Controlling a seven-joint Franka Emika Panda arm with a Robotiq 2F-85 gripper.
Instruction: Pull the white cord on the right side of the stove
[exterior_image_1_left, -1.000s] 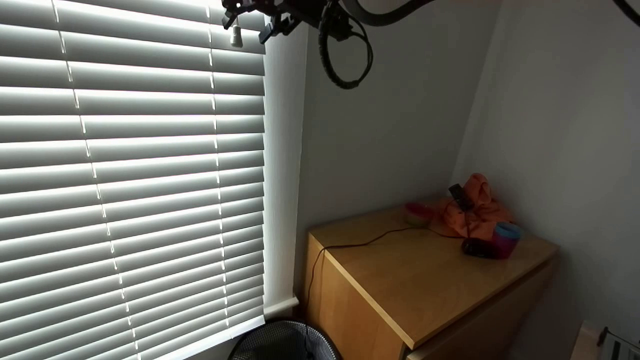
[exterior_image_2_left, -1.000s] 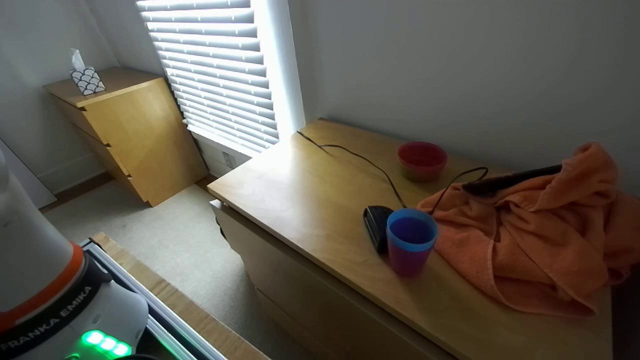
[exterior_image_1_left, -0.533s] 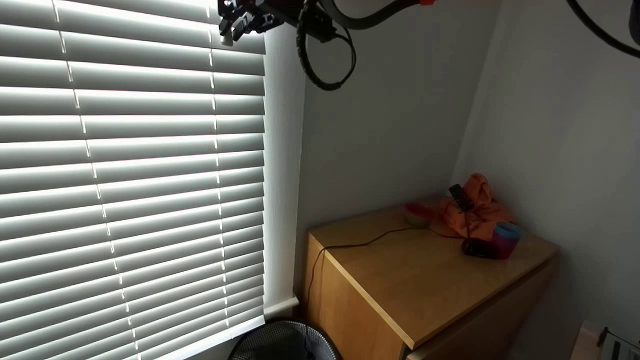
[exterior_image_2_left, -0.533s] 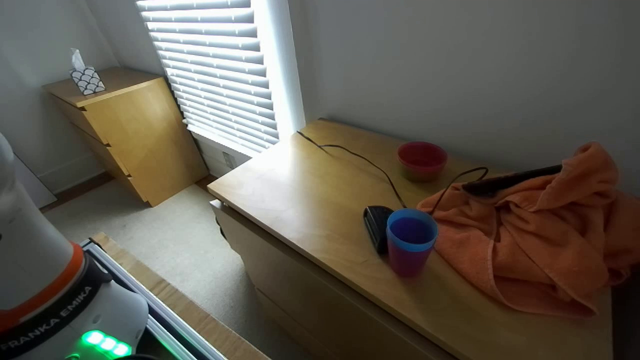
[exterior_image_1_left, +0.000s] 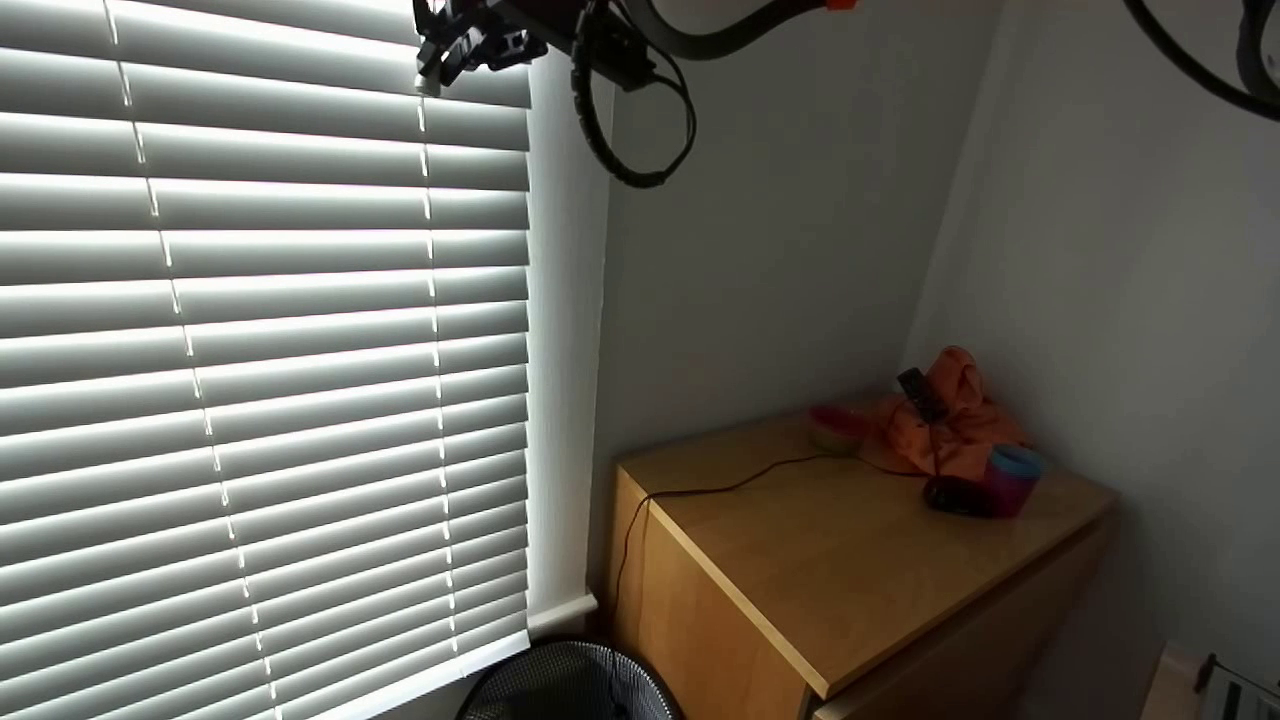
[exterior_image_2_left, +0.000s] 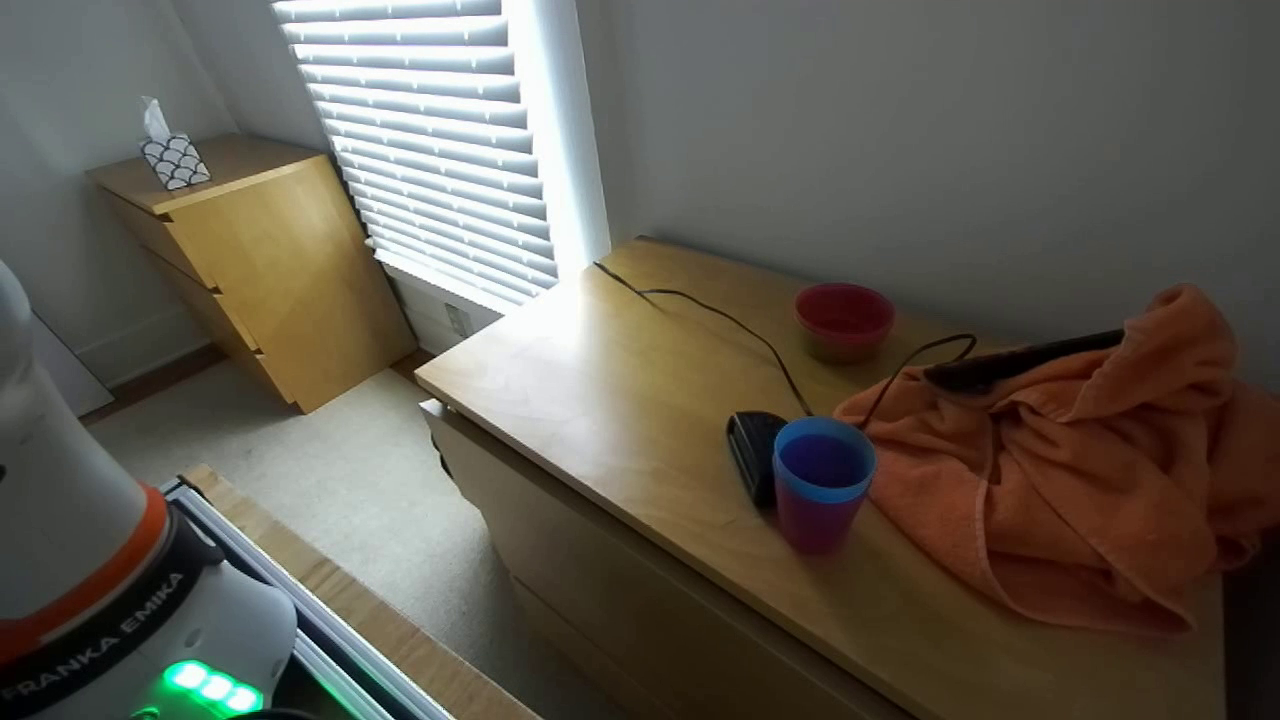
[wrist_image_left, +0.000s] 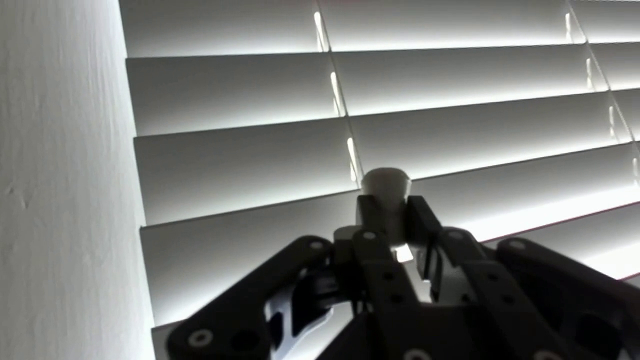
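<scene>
White slats (exterior_image_1_left: 320, 258) fill the left of the frame in an exterior view, the blind (exterior_image_1_left: 330, 405) glowing along each one where light gets through, with pale window trim (exterior_image_1_left: 565, 350) upright beside it. High up there, left of centre, the gripper (exterior_image_1_left: 434, 77) hangs in front of the slats. Its fingers (wrist_image_left: 371, 212) are pinching the cord end (wrist_image_left: 386, 181), a pale knob poking out past them; I see that best in the wrist view, right of centre, with the blind behind.

The rest of the room is dim. The dresser (exterior_image_2_left: 610, 400), light wood, shows in both exterior views. On its top, in the right half of an exterior view, a red bowl (exterior_image_2_left: 845, 315) sits near the wall (exterior_image_2_left: 900, 130), a purple cup (exterior_image_2_left: 818, 512) with a blue rim stands upright, a black box (exterior_image_2_left: 752, 455) is just beside it, and an orange towel (exterior_image_2_left: 1080, 520) lies crumpled with a long dark thing (exterior_image_2_left: 1020, 362) on it that I can't identify. A thin cable (exterior_image_2_left: 725, 315) trails across the top.

At the upper left there, a far dresser (exterior_image_2_left: 290, 270) carries a tissue box (exterior_image_2_left: 175, 162), with pale carpet (exterior_image_2_left: 400, 480) below. The arm's base (exterior_image_2_left: 80, 570) takes the lower left corner, its green lights (exterior_image_2_left: 215, 687) on. A black mesh basket (exterior_image_1_left: 560, 680), cut off by the bottom edge in an exterior view, stands just beside the dresser.
</scene>
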